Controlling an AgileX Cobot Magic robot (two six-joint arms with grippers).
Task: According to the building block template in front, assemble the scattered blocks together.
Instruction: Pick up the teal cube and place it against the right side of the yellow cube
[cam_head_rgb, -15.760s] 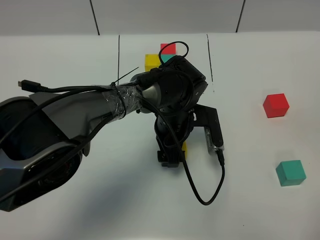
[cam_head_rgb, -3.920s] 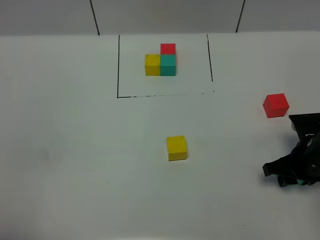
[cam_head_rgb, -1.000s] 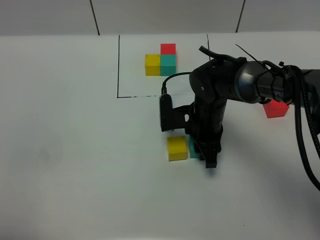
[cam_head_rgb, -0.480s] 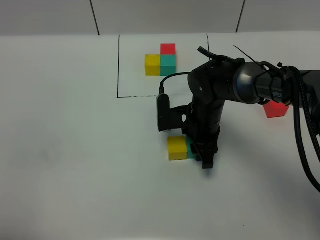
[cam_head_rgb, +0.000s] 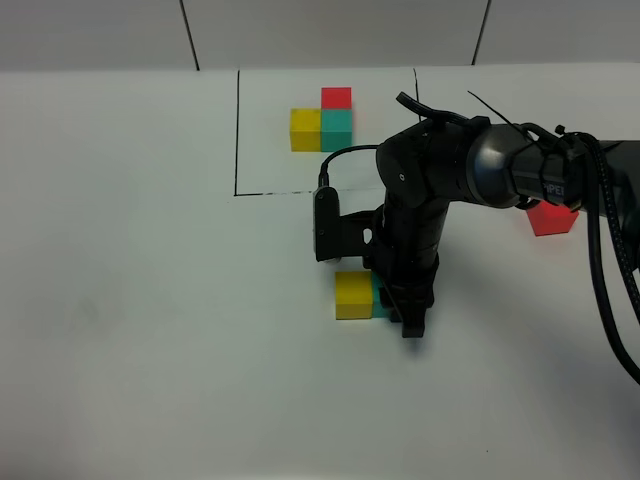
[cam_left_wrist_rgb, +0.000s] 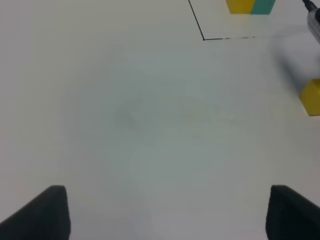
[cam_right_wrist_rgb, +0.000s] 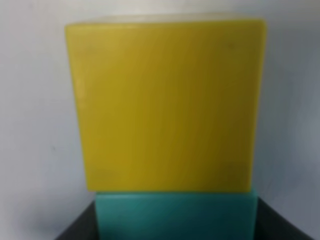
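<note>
Teal-green cube (cam_head_rgb: 378, 297) is sitting clamped in the right gripper (cam_head_rgb: 398, 305), whose jaws are closing on its two side faces, and it is pressing up against the right face of the yellow cube (cam_head_rgb: 352, 296) near the middle of the white table (cam_head_rgb: 150, 350). In the right wrist view the two faces are meeting with no gap showing, and their sides are lying nearly in line. Whether the teal-green cube is resting fully on the table cannot be told. The building block template (cam_head_rgb: 322, 122) is showing teal to the right of yellow with red behind teal, so the pairing is matching so far. To finish well, the arm is likely needing to settle the cube flat, open the jaws gently and lift straight up, so neither cube is getting dragged or twisted. The red cube (cam_head_rgb: 553, 219) is waiting well apart on the right. The left gripper (cam_left_wrist_rgb: 165, 215) is hanging with its fingers apart, holding nothing
</note>
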